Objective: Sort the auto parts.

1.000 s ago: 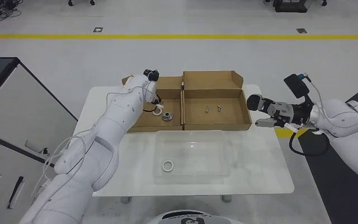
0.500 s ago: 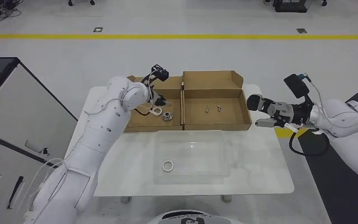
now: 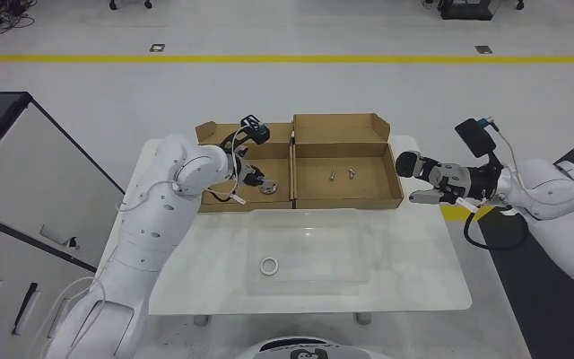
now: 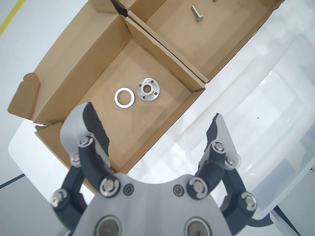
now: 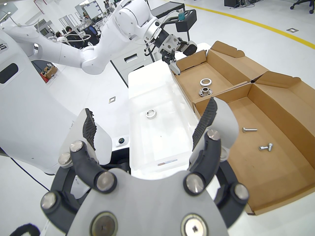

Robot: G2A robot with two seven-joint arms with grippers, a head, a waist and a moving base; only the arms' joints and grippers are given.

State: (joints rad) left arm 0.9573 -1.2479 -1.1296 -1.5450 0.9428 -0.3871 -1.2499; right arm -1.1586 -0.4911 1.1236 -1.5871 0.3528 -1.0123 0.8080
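From overhead, my white table (image 3: pixel 430 269) stands on pale workshop floor crossed by a yellow line (image 3: pixel 287 58), with open floor beyond its far and right edges. Two open cardboard boxes, the left box (image 3: pixel 276 161) and right box (image 3: pixel 363 184), sit side by side at the far edge; a clear plastic bin (image 3: pixel 309 214) in front holds one metal ring (image 3: pixel 268 266). The right gripper (image 3: pixel 409 178) hangs at the table's right edge. Left wrist view: the left gripper (image 4: pixel 152 112), spread wide and empty, hovers over the left box's near wall, with a flat washer (image 4: pixel 125 97) and flanged hub (image 4: pixel 148 90) inside that box. Right wrist view: my right gripper gapes wide, gripping nothing; a hex bolt (image 5: pixel 249 130) and short screws (image 5: pixel 265 147) lie in the right box.
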